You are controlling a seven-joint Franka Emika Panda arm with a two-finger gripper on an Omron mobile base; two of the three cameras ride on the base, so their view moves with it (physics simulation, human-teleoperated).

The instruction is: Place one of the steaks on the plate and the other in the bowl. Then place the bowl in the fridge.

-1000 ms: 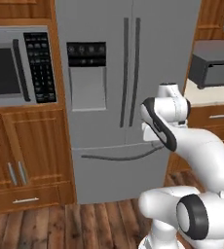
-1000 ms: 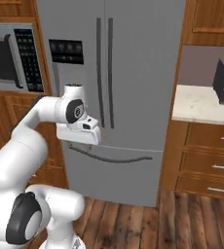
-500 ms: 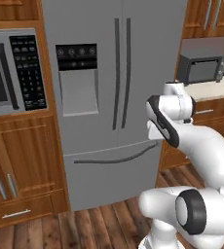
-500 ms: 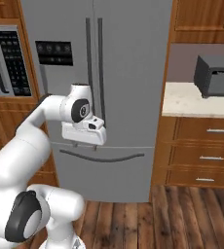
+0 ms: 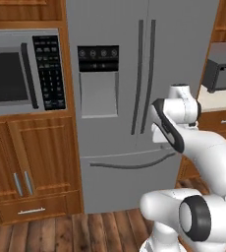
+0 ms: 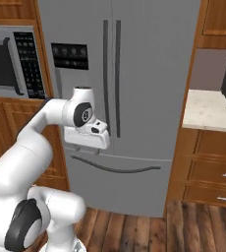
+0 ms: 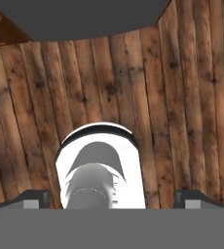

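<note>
A white robot arm stands before the closed grey fridge (image 5: 134,98), its gripper (image 7: 112,197) spread wide and empty, pointing straight down at the wooden floor (image 7: 182,97), microwave (image 5: 24,74) to the left.

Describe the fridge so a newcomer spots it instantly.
Along the wall of wooden cabinets, look for the tall grey fridge between the built-in microwave and the counter. It alone has two long dark vertical handles at the centre and a dispenser panel in its left door.
</note>
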